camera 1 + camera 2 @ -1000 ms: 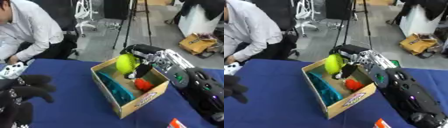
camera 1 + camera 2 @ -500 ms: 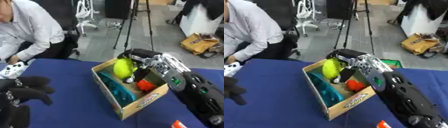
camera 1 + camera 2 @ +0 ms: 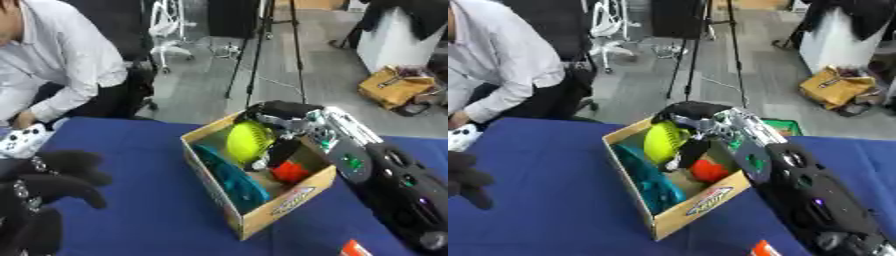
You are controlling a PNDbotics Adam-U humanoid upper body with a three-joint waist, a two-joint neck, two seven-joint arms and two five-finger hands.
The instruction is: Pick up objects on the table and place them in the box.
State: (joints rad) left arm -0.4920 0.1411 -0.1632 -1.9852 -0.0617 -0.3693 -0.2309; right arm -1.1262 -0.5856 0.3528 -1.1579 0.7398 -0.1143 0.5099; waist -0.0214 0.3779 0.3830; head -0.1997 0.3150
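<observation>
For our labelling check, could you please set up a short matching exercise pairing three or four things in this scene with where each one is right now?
Things:
1. yellow-green ball
2. teal object
3. red object
4. left hand

Places:
A. at the lower left, over the blue table
B. along the box's left inner wall
C. at the box's far end, under the right hand
D. low in the box, near its right wall

Pairs: 1-C, 2-B, 3-D, 4-A

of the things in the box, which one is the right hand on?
The yellow-green ball: the right hand curls over it above the box. The teal thing and red thing lie untouched.
</observation>
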